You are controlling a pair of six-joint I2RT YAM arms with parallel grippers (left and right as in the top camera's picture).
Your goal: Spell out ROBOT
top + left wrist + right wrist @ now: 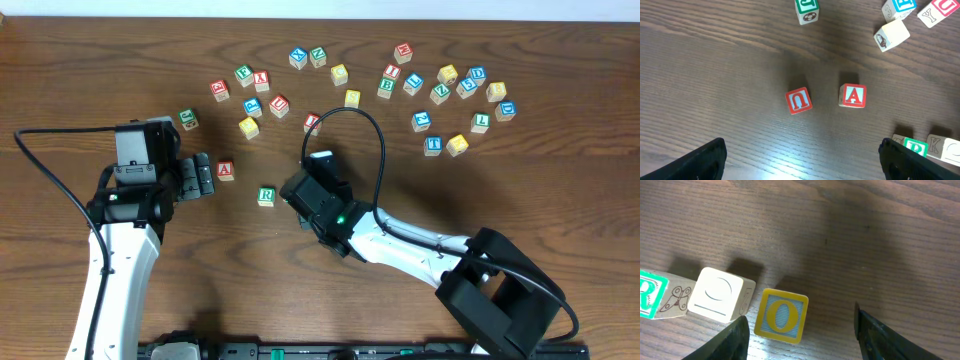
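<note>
Barely begun: lined up R cube, pale cube, O cube on counter; rest yet to place. Left jaws released, empty; right jaws released around O cube.

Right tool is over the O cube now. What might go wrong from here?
1. The O cube sits off-centre in the open right tool, close to one finger and skewed; closing may twist or shove it.
2. That finger is near the cream cube beside the R cube; a sideways move could knock them.
3. The open left tool hangs over red A and red U, neither needed for ROBOT.
</note>
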